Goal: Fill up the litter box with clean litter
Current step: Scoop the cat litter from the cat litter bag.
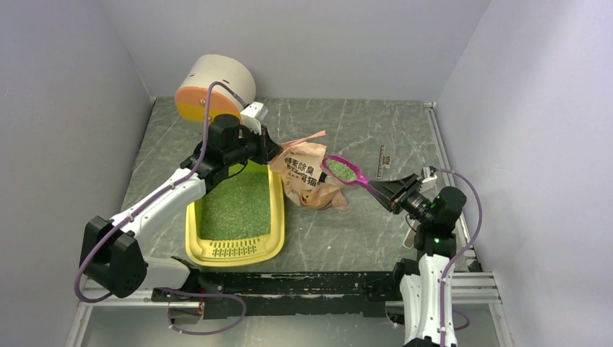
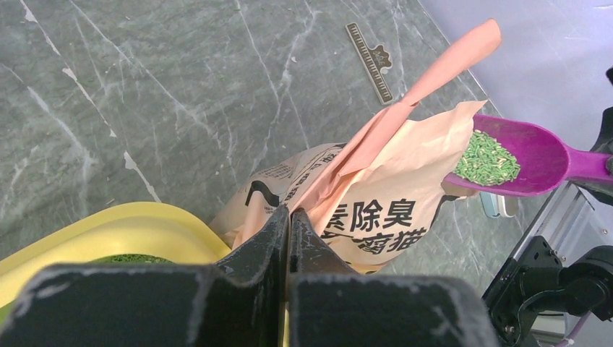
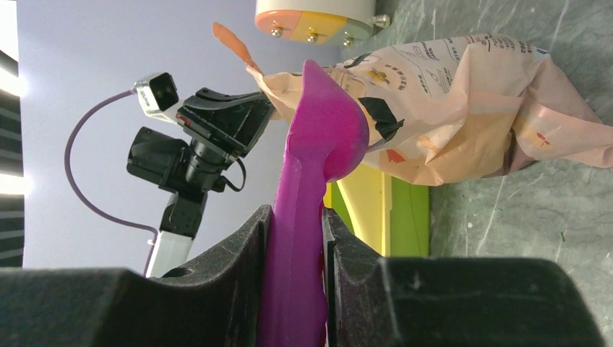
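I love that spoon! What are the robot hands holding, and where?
The right gripper holds the magenta scoop by its handle; left gripper pinches the bag by its top edge.

The left arm (image 1: 220, 144) covers the far end of the litter box (image 1: 193, 235)

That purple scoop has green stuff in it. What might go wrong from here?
The magenta scoop, loaded with clean litter, hangs at the litter bag's edge, apart from the litter box. Tilting on the way across may scatter granules on the table. The right claw holds only the thin handle, so the scoop might twist. The left claw pinches the bag's top edge beside that path, so a bump may tip the load.
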{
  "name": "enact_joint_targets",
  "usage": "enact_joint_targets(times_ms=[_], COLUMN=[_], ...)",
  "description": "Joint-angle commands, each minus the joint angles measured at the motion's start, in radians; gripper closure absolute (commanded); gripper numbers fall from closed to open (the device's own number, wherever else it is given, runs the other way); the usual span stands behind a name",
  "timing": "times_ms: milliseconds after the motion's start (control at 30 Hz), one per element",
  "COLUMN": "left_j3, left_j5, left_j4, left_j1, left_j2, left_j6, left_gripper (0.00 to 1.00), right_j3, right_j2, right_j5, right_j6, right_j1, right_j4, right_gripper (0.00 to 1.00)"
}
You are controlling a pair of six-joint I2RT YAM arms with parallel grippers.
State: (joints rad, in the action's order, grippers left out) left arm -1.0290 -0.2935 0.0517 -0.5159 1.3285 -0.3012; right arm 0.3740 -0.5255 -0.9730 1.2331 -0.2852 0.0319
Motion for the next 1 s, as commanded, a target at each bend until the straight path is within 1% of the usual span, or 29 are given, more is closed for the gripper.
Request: enact_joint_targets(times_ms=[0,33,300,667,833,967], left_j3=[0.027,0.030,0.025,0.024,0.023,0.032], left_j5=[0.021,0.018,-0.001,-0.013,-0.064,-0.111], left_j4=[0.003,0.002,-0.005,-0.020,-0.031,-0.057], left_j1=[0.019,0.021,0.028,0.028,0.029,0.028], left_j2=[0.019,0.021,0.051,0.053,0.040,0.019], left_j6=[-0.011,-0.012,-0.016,-0.026,-0.010,-0.009], left_gripper=[0.95,0.95,0.95,0.95,0.95,0.95], right_j3=[0.034,0.032,0.004,-0.025,-0.034,-0.007], right_j2=[0.005,0.005,0.001,-0.006,-0.020,-0.038], right_j5=[-0.014,-0.018,-0.060,-0.079,-0.109,-0.129], right_j6=[0.019,0.026,0.139,0.184,0.211,0.183], right_j1=[-0.007,-0.006,0.010,0.038,0.061,0.092], right_j4=[-0.026,-0.028,-0.207,-0.268,-0.345,-0.326], right_gripper=[1.00,1.00,1.00,1.00,1.00,1.00])
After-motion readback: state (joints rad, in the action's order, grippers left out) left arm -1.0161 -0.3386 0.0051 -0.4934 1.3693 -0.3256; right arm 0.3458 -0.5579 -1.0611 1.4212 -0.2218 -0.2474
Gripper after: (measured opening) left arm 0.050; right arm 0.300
